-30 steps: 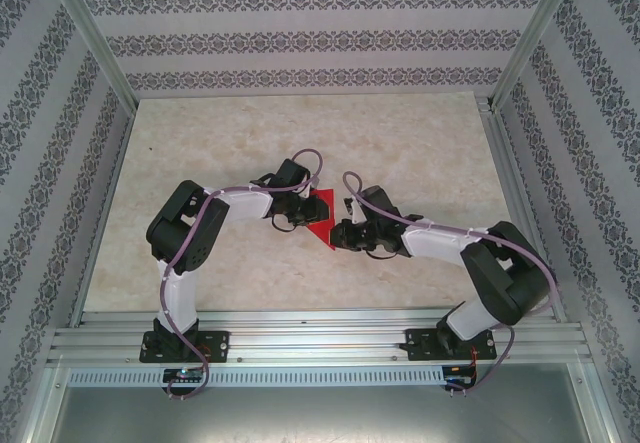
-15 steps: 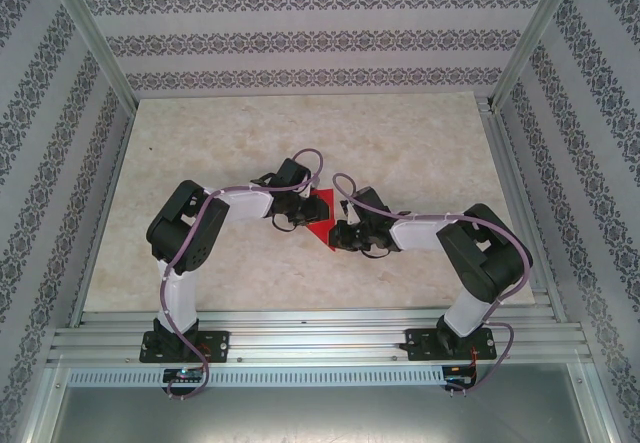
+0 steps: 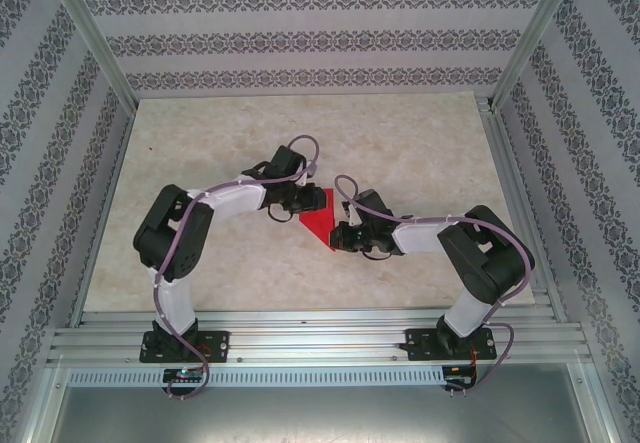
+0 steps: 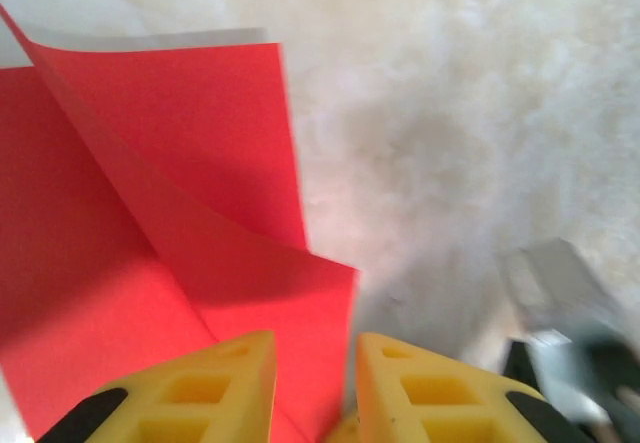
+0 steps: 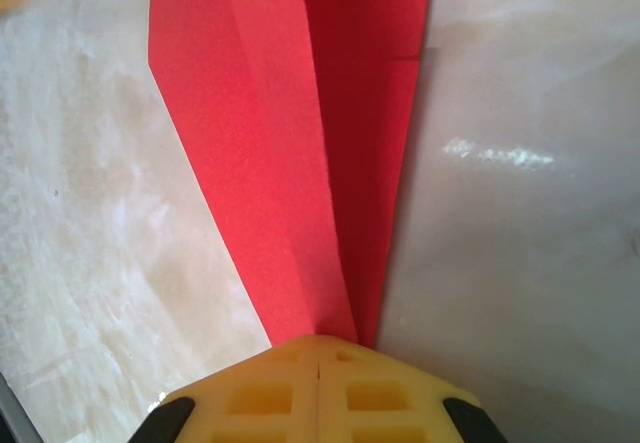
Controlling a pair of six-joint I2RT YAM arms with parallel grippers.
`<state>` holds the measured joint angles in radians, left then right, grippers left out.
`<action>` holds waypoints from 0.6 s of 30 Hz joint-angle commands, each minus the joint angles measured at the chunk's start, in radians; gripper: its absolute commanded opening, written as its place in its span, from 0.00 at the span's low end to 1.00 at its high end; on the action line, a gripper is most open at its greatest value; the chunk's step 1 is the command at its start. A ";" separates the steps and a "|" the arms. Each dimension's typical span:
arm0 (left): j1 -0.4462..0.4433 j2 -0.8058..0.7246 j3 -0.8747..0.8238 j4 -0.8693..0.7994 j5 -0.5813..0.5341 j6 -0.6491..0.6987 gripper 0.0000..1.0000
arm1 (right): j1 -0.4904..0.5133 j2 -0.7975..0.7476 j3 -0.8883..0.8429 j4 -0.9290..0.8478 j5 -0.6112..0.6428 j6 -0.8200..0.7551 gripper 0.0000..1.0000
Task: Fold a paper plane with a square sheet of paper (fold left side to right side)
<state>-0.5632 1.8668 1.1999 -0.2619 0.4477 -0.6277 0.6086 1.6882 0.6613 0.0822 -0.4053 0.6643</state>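
A pale marbled table [image 3: 420, 143] sits inside walls [image 3: 300, 33] papered in grey patterned bands. Aluminium rails [image 3: 320, 338] run along the table's near edge and carry both arm bases.

From the near right, the right gripper [image 3: 338, 235] reaches toward the table's middle. In the right wrist view, the right gripper [image 5: 318, 348] has its yellow fingers [image 5: 250, 398] pressed flat together. They pinch the narrow near tip of the sheet of paper [image 5: 280, 143], which fans out away from them in long creased panels.

The sheet of paper [image 3: 320, 223] is bright red and lies at the middle of the table as a pointed, folded shape between the two grippers.

The left gripper [image 3: 303, 206] meets the sheet's far left side. In the left wrist view, the left gripper [image 4: 315, 341] has its yellow fingers [image 4: 200, 393] parted by a narrow gap. A raised flap of the sheet of paper [image 4: 80, 263] curls up off the flat layer, and its corner drops into that gap, close against the right-hand finger.
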 commanded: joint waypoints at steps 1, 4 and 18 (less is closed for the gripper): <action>-0.003 -0.106 -0.066 0.033 0.017 0.031 0.27 | 0.010 0.079 -0.045 -0.223 0.069 -0.002 0.05; -0.033 -0.123 -0.130 0.078 0.048 0.013 0.25 | 0.011 0.080 -0.036 -0.236 0.074 -0.009 0.05; -0.092 0.007 -0.142 0.211 0.068 -0.075 0.18 | 0.012 0.077 -0.025 -0.260 0.083 -0.016 0.04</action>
<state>-0.6445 1.8587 1.0328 -0.1116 0.5087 -0.6861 0.6086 1.6936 0.6861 0.0380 -0.4057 0.6613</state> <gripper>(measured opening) 0.185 0.045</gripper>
